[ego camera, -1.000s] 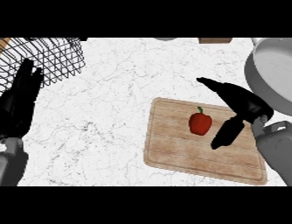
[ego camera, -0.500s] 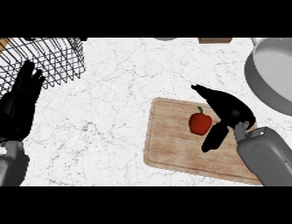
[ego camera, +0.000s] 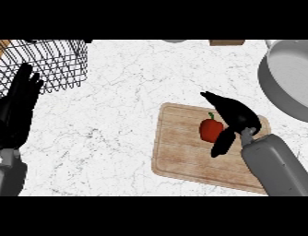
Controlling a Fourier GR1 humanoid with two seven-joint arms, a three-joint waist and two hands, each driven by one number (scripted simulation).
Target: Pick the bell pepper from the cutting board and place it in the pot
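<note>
Pepper [ego camera: 211, 130] on board [ego camera: 184, 152]: likely light, smooth, slippery, rigid; grasp round its body. Right hand [ego camera: 233, 120] spread beside it; left hand [ego camera: 14, 110] rests straight-fingered.

2 smooth grey forearms rise from the lower edge, each a rounded, tube-like shell with a soft sheen. The right forearm [ego camera: 278, 167] narrows to a short, lighter grey wrist collar before meeting the right hand [ego camera: 235, 116], which is matte black with slender, tapering fingers. The left forearm [ego camera: 2, 179] carries the left hand [ego camera: 10, 117], equally black, long and narrow.
</note>
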